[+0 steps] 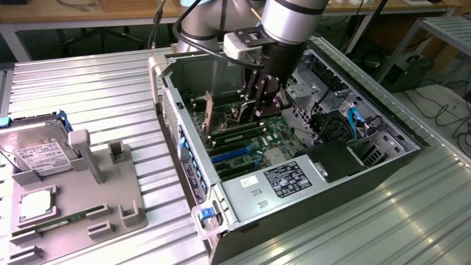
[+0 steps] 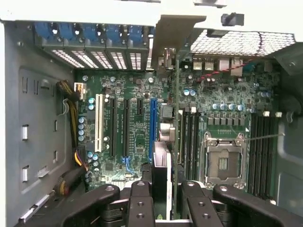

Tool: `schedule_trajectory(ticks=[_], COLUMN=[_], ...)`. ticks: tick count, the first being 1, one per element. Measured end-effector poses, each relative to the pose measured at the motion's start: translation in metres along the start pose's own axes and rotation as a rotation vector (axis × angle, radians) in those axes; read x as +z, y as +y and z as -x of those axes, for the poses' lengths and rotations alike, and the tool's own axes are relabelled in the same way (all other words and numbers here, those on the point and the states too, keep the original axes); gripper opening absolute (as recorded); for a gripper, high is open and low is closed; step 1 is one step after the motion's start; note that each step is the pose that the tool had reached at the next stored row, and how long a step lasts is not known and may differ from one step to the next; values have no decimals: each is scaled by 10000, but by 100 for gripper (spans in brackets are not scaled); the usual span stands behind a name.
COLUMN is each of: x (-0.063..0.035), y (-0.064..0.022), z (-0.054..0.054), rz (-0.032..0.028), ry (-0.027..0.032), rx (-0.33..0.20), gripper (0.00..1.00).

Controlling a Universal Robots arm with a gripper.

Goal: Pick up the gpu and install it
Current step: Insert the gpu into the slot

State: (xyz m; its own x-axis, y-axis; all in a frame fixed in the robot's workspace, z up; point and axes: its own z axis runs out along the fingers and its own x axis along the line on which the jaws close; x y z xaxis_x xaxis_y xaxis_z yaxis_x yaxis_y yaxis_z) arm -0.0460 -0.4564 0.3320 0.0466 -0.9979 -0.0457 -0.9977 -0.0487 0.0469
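The gpu shows edge-on in the wrist view, a thin card running from between my fingers to its silver end bracket at the case's rear wall. My gripper is shut on it, one black finger on each side. The card stands upright over the motherboard, just beside the long blue slot; whether its edge touches a slot I cannot tell. In the exterior view the gripper reaches down into the open computer case, with the gpu held low over the board.
On the exterior view's left, a grey fixture tray carries a silver hard drive and a green memory stick. Inside the case are the CPU socket, blue slots, drive bays and cables.
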Motion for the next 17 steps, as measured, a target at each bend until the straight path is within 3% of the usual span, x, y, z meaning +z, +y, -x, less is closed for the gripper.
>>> schedule_trajectory(ticks=[10,17], x=[141,323], y=[-2,37], z=[10,10], rz=[-11,-21], ry=[0,-5], rx=[-20,210], gripper=[28,28])
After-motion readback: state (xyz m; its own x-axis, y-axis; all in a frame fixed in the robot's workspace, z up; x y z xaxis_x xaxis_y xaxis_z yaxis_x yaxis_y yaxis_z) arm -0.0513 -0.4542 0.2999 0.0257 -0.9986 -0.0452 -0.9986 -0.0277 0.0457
